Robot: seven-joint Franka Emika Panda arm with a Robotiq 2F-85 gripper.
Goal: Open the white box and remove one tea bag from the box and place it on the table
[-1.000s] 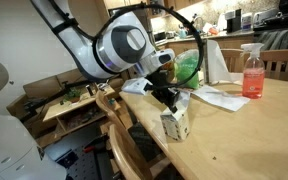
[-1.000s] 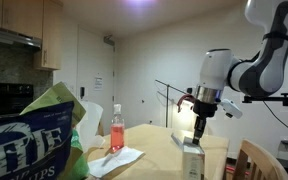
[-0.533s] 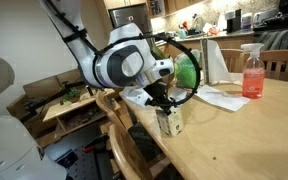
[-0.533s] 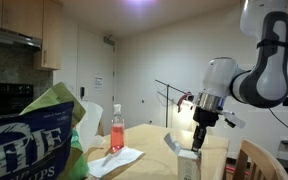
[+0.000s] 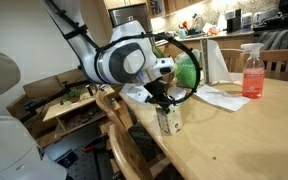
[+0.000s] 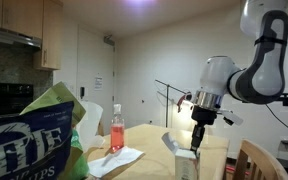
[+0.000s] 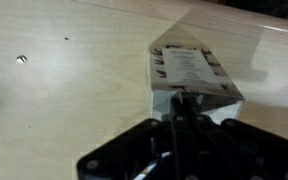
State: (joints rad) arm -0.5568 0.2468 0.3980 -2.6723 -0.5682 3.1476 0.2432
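The white box [image 5: 169,122] stands near the edge of the light-wood table [image 5: 246,140], with one flap [image 6: 172,142] sticking up at an angle. My gripper [image 5: 165,103] hangs right over it, jaws shut, fingertips [image 7: 181,97] at the box's open top edge. In the wrist view the printed side of the white box [image 7: 189,72] fills the middle, and whether anything thin is pinched between the fingers stays hidden. The tea bag is out of view. From the side, my gripper [image 6: 195,143] dips into the top of the white box [image 6: 189,166].
A pink spray bottle [image 5: 252,72], white paper sheets [image 5: 220,97] and a green bag [image 5: 187,70] sit further back. A wooden chair [image 5: 124,135] stands against the table edge below the box. A chips bag [image 6: 32,140] fills the foreground. A tiny whitish speck [image 7: 21,59] lies on the tabletop.
The arm has shifted a little sideways and down onto the box. Over the last half second almost nothing has moved.
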